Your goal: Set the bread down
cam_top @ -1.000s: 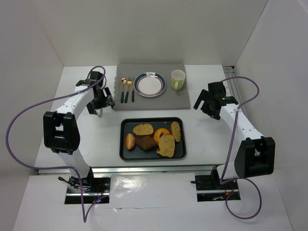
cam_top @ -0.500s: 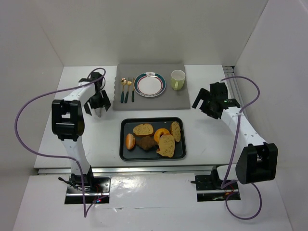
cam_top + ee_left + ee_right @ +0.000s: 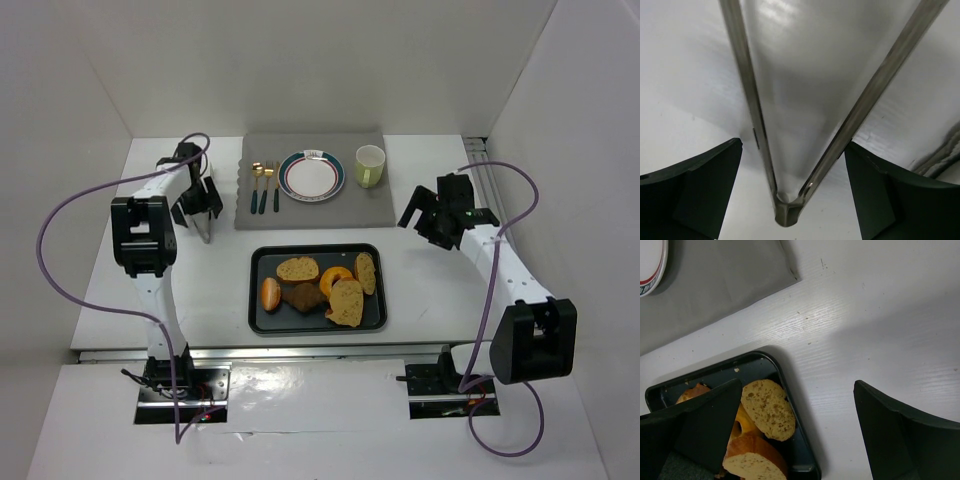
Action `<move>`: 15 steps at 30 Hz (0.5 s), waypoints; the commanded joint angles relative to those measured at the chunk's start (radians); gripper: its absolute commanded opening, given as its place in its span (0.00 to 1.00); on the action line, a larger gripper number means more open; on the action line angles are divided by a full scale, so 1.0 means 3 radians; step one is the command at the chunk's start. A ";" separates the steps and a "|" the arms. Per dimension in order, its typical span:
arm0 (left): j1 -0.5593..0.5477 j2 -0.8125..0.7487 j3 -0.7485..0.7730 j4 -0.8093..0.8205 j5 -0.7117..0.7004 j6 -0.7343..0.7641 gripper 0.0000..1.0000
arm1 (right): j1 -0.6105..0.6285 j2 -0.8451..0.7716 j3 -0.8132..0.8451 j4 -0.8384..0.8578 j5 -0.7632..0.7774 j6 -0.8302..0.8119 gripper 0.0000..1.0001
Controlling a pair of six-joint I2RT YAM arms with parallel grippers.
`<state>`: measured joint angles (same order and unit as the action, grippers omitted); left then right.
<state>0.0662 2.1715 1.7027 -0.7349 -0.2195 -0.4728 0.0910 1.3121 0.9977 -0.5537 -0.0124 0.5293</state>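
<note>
Evidently fetching the tongs was the step: beyond the tray's far-left corner, the left tool straddled them, unclamped. Closing on them would be next; the right tool hung released.

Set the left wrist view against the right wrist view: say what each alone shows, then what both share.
Only the left wrist view shows the metal tongs, their hinge between the fingers of the open left end effector. Only the right wrist view shows the black tray holding a bread slice and the plate at the view's edge. Both show the white table, the grey placemat and dark fingers in the lower corners; the right end effector is open too.
</note>
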 commanded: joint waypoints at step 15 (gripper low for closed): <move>0.0112 0.0264 0.0583 0.0041 0.0241 0.0252 0.29 | -0.0053 -0.0114 -0.0053 0.0128 -0.0020 -0.0056 1.00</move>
<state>0.0952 2.2894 1.8866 -0.7197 -0.1600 -0.4179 0.0856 1.3033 0.9886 -0.5533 -0.0273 0.5259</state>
